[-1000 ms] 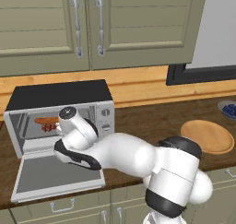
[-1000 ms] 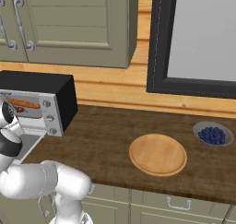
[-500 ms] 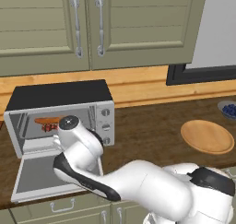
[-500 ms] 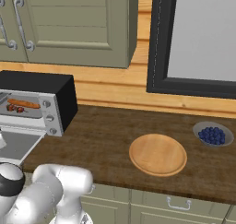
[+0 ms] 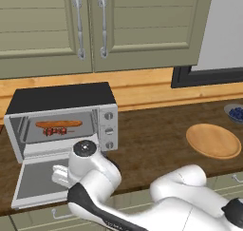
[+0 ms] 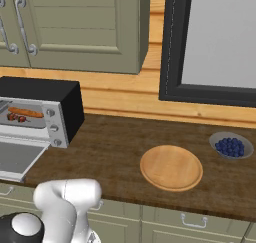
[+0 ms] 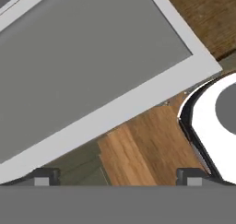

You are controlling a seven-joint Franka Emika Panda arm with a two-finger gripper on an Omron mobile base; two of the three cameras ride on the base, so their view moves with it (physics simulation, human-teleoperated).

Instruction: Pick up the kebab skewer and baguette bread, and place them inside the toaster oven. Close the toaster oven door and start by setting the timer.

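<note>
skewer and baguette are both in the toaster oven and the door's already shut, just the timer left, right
Not quite. The kebab skewer and baguette bread are inside the toaster oven, but the toaster oven door is not shut: in the left base view it hangs open, lying flat in front of the oven. The door has to be closed before the timer is set.

text: none readable | toaster oven (image 5: 61, 125) front and knobs (image 5: 109, 130) – no legible marks | cabinets (image 5: 95, 25), counter (image 6: 125, 142) – no labels
</note>
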